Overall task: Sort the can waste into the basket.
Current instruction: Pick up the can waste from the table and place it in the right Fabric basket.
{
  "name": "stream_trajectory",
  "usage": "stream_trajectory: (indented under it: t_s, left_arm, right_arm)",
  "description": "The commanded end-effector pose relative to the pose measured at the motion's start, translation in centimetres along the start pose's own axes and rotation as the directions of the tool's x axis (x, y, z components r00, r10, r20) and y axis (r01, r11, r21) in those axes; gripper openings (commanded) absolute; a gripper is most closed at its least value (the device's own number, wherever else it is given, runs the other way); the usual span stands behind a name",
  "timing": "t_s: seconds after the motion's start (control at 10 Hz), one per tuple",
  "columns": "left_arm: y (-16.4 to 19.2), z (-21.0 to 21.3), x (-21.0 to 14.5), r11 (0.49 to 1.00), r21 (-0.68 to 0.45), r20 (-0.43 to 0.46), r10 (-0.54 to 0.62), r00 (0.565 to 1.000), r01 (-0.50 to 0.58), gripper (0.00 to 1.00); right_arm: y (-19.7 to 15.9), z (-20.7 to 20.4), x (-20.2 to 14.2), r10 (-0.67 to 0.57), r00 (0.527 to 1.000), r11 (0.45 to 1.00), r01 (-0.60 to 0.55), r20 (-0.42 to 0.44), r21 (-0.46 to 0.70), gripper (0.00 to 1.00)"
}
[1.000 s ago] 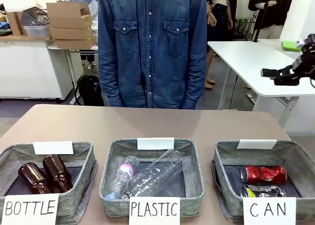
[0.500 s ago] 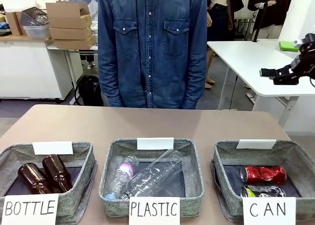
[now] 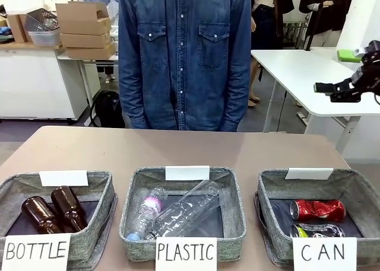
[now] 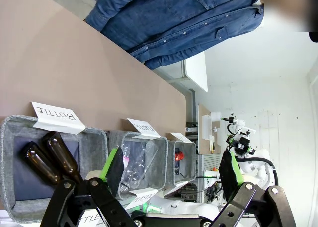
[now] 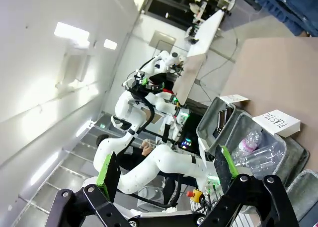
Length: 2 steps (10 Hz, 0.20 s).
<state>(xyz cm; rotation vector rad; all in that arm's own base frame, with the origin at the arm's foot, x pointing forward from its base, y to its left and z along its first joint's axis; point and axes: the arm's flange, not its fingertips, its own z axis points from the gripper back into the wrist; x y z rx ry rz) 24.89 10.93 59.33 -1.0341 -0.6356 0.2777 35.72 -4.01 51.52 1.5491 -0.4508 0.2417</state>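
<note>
The grey basket (image 3: pixel 272 181) signed "CAN" stands at the table's front right. Inside it lie both cans: the dented red can (image 3: pixel 318 209) on its side and, nearer the sign, the black can (image 3: pixel 318 230) with yellow-green markings. In the left wrist view my left gripper (image 4: pixel 171 170) is open and holds nothing, high above the row of baskets; the CAN basket (image 4: pixel 191 160) is the farthest one there, with a bit of red inside. My right gripper (image 5: pixel 165 172) is open too, with nothing between its green pads (image 5: pixel 108 175), raised well off the table.
A "BOTTLE" basket (image 3: pixel 101 182) with two brown glass bottles (image 3: pixel 56 210) stands front left. A "PLASTIC" basket (image 3: pixel 234 194) with clear bottles (image 3: pixel 178 211) stands in the middle. A person in a denim shirt (image 3: pixel 184 57) stands at the far edge.
</note>
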Motion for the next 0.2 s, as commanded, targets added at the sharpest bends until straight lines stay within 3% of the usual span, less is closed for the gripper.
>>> stream_trajectory:
  t_s: [0.0, 0.1]
  left_arm:
    - [0.0, -0.01, 0.13, 1.0, -0.014, 0.002, -0.018, 1.0, 0.018, 1.0]
    - [0.0, -0.01, 0.13, 1.0, -0.014, 0.002, -0.018, 1.0, 0.018, 1.0]
  right_arm:
    - [0.31, 0.09, 0.14, 0.003, 1.0, 1.0, -0.004, -0.018, -0.015, 1.0]
    - [0.31, 0.09, 0.14, 0.003, 1.0, 1.0, -0.004, -0.018, -0.015, 1.0]
